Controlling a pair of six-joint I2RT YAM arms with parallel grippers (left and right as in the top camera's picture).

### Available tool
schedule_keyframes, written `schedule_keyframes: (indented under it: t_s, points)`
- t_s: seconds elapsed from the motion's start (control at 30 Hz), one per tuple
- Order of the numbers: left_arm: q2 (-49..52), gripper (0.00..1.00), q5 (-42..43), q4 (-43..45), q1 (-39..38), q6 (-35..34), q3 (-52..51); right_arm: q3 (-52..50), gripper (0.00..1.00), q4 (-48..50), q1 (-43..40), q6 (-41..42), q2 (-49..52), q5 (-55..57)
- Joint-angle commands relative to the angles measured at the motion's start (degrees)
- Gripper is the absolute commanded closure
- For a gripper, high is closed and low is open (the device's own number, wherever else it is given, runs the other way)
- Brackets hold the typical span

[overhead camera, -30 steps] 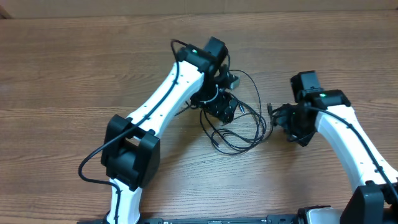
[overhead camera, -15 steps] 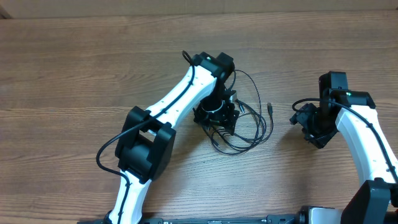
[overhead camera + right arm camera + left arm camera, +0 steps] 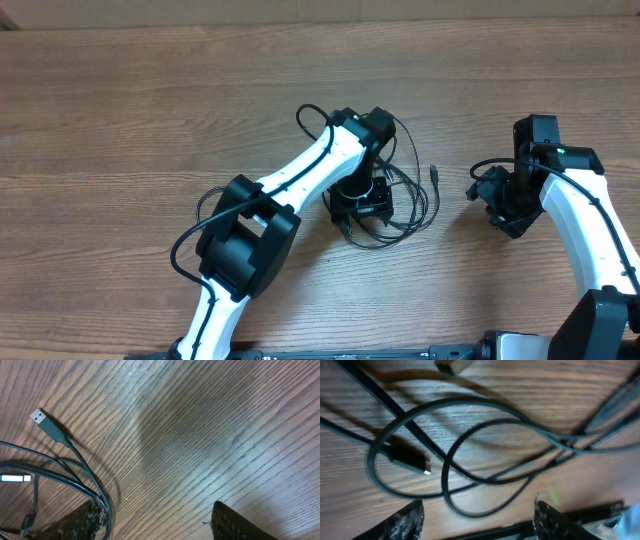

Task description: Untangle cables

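The cables [image 3: 405, 232] are thin black cords lying in overlapping loops on the wooden table at centre. My left gripper [image 3: 362, 200] hovers right over the tangle. In the left wrist view its fingers [image 3: 477, 520] are open, with loops of cord [image 3: 470, 467] and a silver-tipped plug [image 3: 412, 462] on the wood just ahead. My right gripper [image 3: 482, 190] is open and empty to the right of the tangle. In the right wrist view [image 3: 160, 525] a USB plug [image 3: 42, 419] and several cords [image 3: 75, 477] lie at the left, by the left finger.
A loose plug end [image 3: 433, 172] lies between the tangle and my right gripper. The left arm's own thicker black cable [image 3: 205, 215] loops beside its elbow. The table [image 3: 120, 110] is bare wood to the left and along the far side.
My left arm has swung right and nearer, so its gripper now sits over the tangle. My right gripper drew away to the right, leaving a plug end on the table, then stayed still.
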Motion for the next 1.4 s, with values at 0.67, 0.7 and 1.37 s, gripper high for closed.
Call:
schedule_keyframes:
  t_s: [0.67,0.7,1.37]
  points:
    - [-0.5,0.96,-19.6,-2.2,4.2,5.9,14.5,0.4,0.3,0.3,-0.4,-0.8,-0.3,-0.3]
    - [-0.8,0.96,-20.8,-3.7,4.8,7.8,17.6,0.4,0.28,0.3,-0.4,-1.0,-0.3,-0.3]
    - [-8.4,0.96,-31.2,-20.9,12.6,26.7,58.2,0.4,0.23,3.2,-0.4,-5.8,-0.3,-5.9]
